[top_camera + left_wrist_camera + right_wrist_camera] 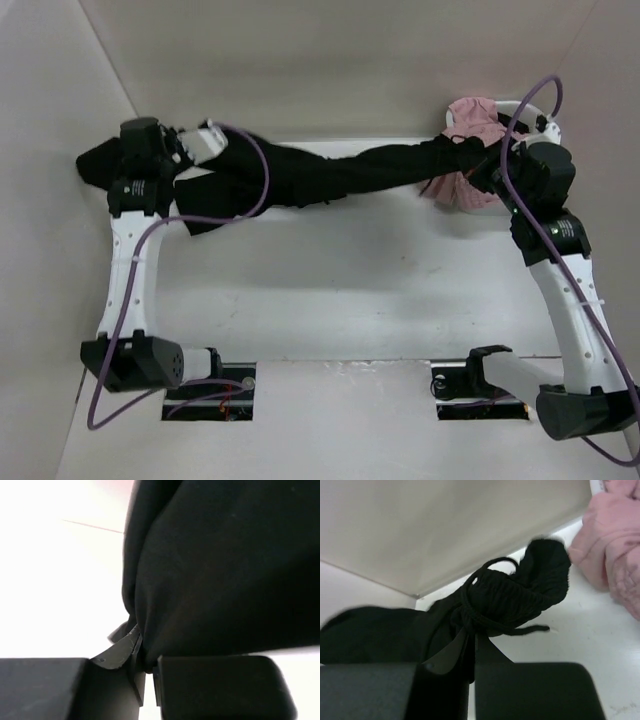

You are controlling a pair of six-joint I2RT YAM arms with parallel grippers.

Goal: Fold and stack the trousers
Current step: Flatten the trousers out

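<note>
Along the far side of the table (330,300), the trousers (330,175) ran as a bunched, twisted black band from one arm to the other. Their right end was held up clear of a pink garment (468,118) and their left end spilled in two dark lobes around the left wrist. The left gripper (145,666) was closed tight on a thick fold of the black cloth, which hung in front of its camera. The right gripper (471,657) was likewise closed, pinching cloth just below the gathered waistband (515,592) and its drawstring (522,629). The step in hand was judged to be stretching the garment out flat ahead of the first fold. To do this well, both arms should draw apart evenly and only until the twist came out, since excess pull risked slipping cloth from the jaws. The band should be brought toward the arm bases, away from the pink garment, so that nothing was dragged along. Whether the legs lay side by side could not be told from any view, and this should be checked before release.
</note>
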